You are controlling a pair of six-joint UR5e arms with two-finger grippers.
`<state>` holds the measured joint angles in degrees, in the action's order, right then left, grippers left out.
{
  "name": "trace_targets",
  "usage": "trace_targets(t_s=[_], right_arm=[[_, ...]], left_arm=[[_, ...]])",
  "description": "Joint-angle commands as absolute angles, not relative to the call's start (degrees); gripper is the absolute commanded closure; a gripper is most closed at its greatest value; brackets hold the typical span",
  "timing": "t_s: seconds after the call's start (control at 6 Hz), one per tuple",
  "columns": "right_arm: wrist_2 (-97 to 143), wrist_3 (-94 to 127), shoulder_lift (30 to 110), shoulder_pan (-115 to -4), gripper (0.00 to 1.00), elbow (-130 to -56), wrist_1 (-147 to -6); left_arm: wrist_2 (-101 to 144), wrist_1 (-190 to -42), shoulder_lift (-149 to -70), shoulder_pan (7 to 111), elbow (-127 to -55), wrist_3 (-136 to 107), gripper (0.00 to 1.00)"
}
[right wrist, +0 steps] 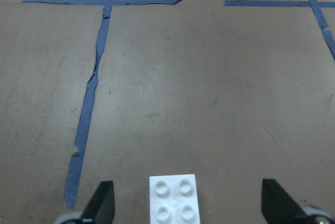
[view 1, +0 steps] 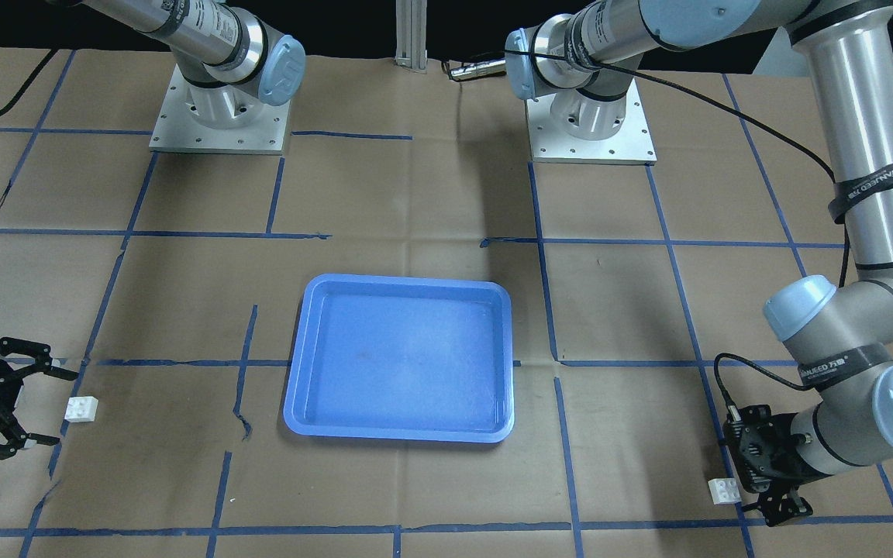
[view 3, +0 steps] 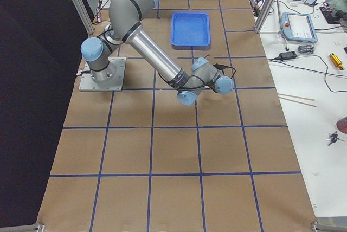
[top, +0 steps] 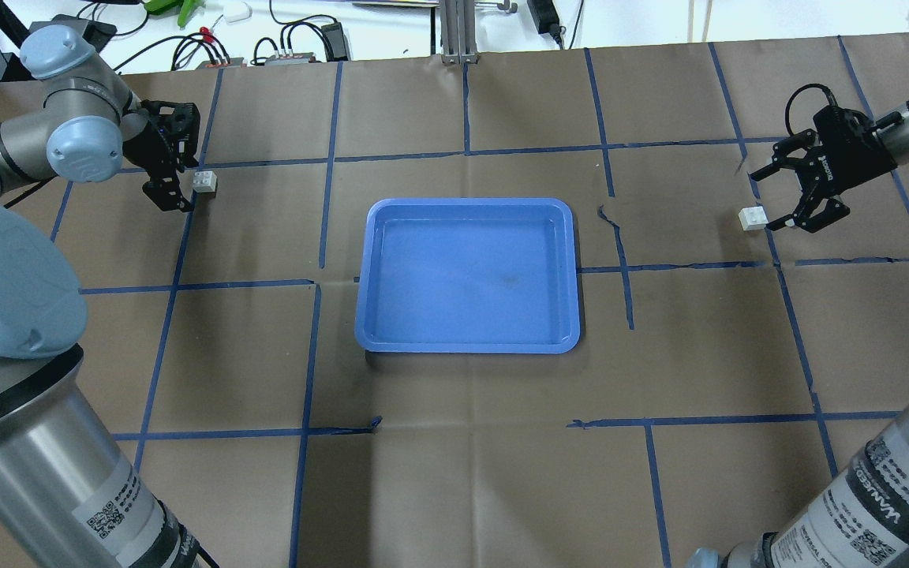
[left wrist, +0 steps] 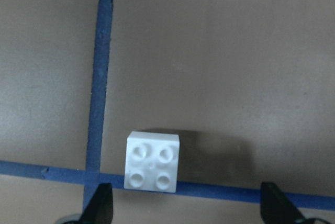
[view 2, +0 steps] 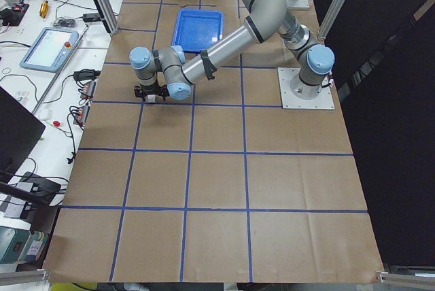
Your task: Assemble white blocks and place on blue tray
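Observation:
The blue tray (view 1: 400,360) lies empty in the middle of the table, also in the overhead view (top: 469,276). One white block (top: 204,182) sits on the paper at the far left, by a blue tape line. My left gripper (top: 182,167) hangs open just over it; the left wrist view shows the block (left wrist: 152,161) between the fingertips (left wrist: 99,205), nearer the left one. The other white block (top: 753,218) sits at the far right. My right gripper (top: 766,201) is open with the block (right wrist: 173,199) just beyond its fingertips (right wrist: 276,203).
Brown paper with a blue tape grid covers the table. Two arm base plates (view 1: 220,116) (view 1: 590,128) stand at the robot's side. A torn tape strip (top: 620,237) lies between the tray and the right block. Cables and a teach pendant (view 2: 51,46) lie beyond the table's far edge.

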<state>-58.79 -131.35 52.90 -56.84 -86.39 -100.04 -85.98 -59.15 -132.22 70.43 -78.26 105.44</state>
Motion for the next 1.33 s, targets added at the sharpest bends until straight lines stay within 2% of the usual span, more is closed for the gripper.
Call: trace_targets(t_s=[0.0,0.17,0.5,0.67,1.0,1.17], right_arm=[[-58.7,-131.7,52.8,-55.6,0.00,-89.3,-100.1],[-58.7,-131.8,52.7,-55.7,0.00,-89.7,-103.2],[-58.7,-133.1,52.8,-55.6,0.01,-90.1,-104.2],[-58.7,-133.1,52.8,-55.7,0.06,-90.3,-104.1],[-58.8,-133.1,52.7,-55.7,0.30,-90.4,-104.2],[-58.8,-133.2,52.7,-55.7,0.43,-90.4,-104.2]], left_arm=[[-85.9,-59.2,-133.2,70.4,-77.8,106.2,0.08],[-85.7,-59.2,-133.4,70.5,-77.8,106.1,0.19],[-85.1,-59.2,-133.3,70.5,-77.3,106.1,0.79],[-85.1,-59.3,-132.7,70.5,-77.4,106.1,0.84],[-85.2,-60.7,-128.7,71.9,-78.8,103.4,0.83],[-85.3,-61.2,-126.8,76.5,-80.0,99.7,0.83]])
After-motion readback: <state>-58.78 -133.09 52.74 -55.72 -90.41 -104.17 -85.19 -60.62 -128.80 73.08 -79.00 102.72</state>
